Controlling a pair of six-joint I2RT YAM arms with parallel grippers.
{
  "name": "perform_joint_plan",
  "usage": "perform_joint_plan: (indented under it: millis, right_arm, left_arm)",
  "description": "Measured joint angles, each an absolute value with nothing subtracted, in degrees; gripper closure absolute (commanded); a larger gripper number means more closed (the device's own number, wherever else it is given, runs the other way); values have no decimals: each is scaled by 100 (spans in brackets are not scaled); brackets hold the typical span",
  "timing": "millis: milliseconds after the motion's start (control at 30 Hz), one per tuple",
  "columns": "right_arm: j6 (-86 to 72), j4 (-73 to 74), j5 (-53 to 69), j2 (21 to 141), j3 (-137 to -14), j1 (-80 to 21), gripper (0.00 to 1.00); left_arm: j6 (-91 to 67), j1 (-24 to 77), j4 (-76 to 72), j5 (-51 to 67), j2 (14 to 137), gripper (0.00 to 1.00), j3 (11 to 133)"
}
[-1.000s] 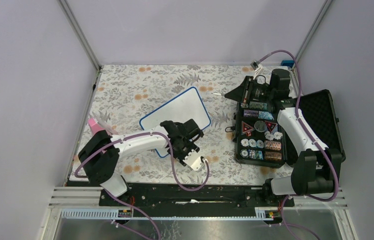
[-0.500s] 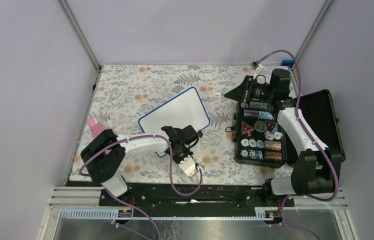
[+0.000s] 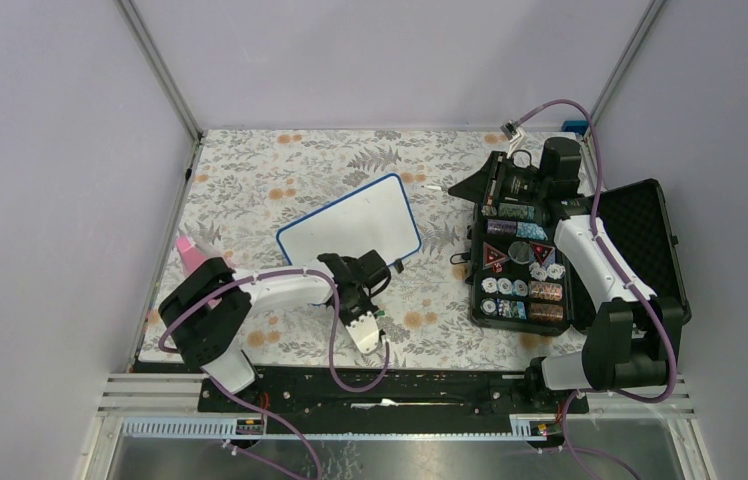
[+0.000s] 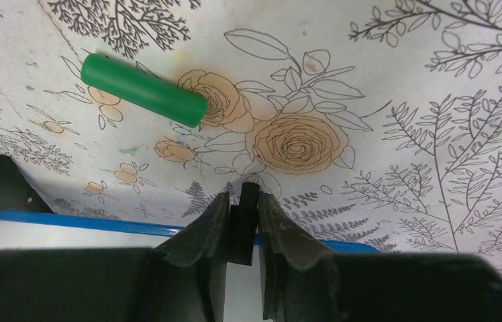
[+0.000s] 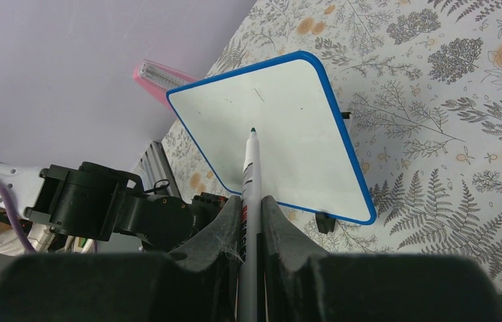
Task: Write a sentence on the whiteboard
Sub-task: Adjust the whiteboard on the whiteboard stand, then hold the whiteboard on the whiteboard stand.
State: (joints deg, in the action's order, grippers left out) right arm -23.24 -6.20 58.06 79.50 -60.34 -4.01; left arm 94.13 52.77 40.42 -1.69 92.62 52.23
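Note:
The whiteboard (image 3: pixel 350 228) (image 5: pixel 268 141), white with a blue frame, lies tilted on the floral tablecloth, left of centre. Its face shows only a few faint specks; no sentence is in view. My left gripper (image 3: pixel 355 292) (image 4: pixel 242 201) points down at the board's near edge, shut on one of its black feet (image 4: pixel 242 225). The other foot (image 5: pixel 325 221) stands free. My right gripper (image 3: pixel 465 188) (image 5: pixel 252 201) hangs right of the board, shut on an uncapped marker (image 5: pixel 252 161) whose green tip points at the board. A green cap (image 4: pixel 144 90) lies on the cloth beside the board.
A black foam-lined case (image 3: pixel 520 270) full of coloured tokens lies open at the right, its lid (image 3: pixel 650 235) folded out. A pink object (image 3: pixel 188 250) stands at the left edge. Pale lavender walls enclose the table on three sides.
My left gripper has closed on the board's foot and its wrist has swung towards the near edge. The board turned slightly with it. The right arm has held still.

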Motion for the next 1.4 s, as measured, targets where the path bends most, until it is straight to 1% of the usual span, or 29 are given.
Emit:
perform_joint_plan:
  millis: [67, 200, 267, 333, 367, 400, 500, 533, 567, 600, 667, 767, 833, 900, 967, 1033, 1133, 1200, 1233, 1267, 1333, 1400]
  right_arm:
    - [-2327, -624, 5806, 7950, -6029, -401, 100]
    - [-2335, -633, 5806, 7950, -6023, -401, 100]
    - [-2342, -635, 5806, 7950, -6023, -401, 100]
    - [-2346, -635, 5806, 7957, -6023, -401, 100]
    - [-2349, -635, 5806, 7961, -6023, -401, 100]
    - [-2349, -635, 5806, 7968, -6023, -401, 100]
    - [-2368, -635, 5808, 7977, -6025, -401, 100]
    - [-2373, -635, 5808, 7977, -6025, -401, 100]
    - [-2381, -635, 5808, 7977, -6025, -401, 100]
    - [-2386, -635, 5808, 7977, -6025, -401, 100]
    - [-2394, -633, 5811, 7983, -6031, -401, 100]
    - [-2429, -628, 5815, 8058, -6152, -401, 100]
    - [-2443, -611, 5813, 8134, -6283, -405, 100]
    - [-2445, -565, 5811, 8217, -6438, -421, 100]
    - [-2429, -502, 5804, 8300, -6611, -464, 100]
    - [-2392, -464, 5789, 8370, -6775, -576, 100]
    - [-2300, -414, 5706, 8458, -6976, -908, 100]
    - [-2220, -370, 5579, 8554, -7109, -1260, 100]
    - [-2169, -349, 5492, 8615, -7168, -1448, 100]
    - [-2115, -333, 5426, 8694, -7236, -1638, 100]
    - [-2005, -316, 5218, 8886, -7378, -2040, 100]
    - [-1892, -314, 4989, 9124, -7518, -2460, 100]
  left_arm:
    - [9454, 5271, 4056, -180, 9262, 78, 5225]
    - [9546, 5207, 4064, -217, 9251, 77, 5225]
    - [9625, 5140, 4082, -248, 9218, 75, 5225]
    - [9706, 5068, 4080, -331, 9172, 69, 5225]
    - [9736, 5035, 4080, -384, 9155, 61, 5221]
    - [9751, 4995, 4080, -436, 9146, 56, 5205]
    - [9751, 4939, 4093, -502, 9139, 44, 5170]
    - [9706, 4934, 4119, -499, 9131, 34, 5170]
    - [9640, 4934, 4152, -484, 9107, 30, 5172]
    - [9544, 4934, 4204, -458, 9072, 26, 5188]
    - [9321, 4939, 4423, -344, 9006, 21, 5336]
    - [8619, 4939, 4880, 71, 8927, 18, 5977]
    - [7933, 4912, 5087, 432, 8847, 12, 6615]
    - [7227, 4825, 5124, 880, 8672, 2, 7111]
    - [6396, 4528, 5087, 1378, 8377, 1, 7456]
    - [5463, 3953, 4901, 1927, 8027, 1, 7577]
    - [3922, 2528, 4390, 2689, 7522, 1, 7518]
    - [2860, 1334, 3763, 3221, 7207, 1, 7236]
    - [2390, 770, 3481, 3481, 7072, 3, 7039]
    - [2073, 386, 3336, 3623, 7002, 7, 6906]
    - [1302, -478, 2952, 4147, 6943, 18, 6604]
    - [735, -1015, 2733, 4630, 7063, 26, 6438]
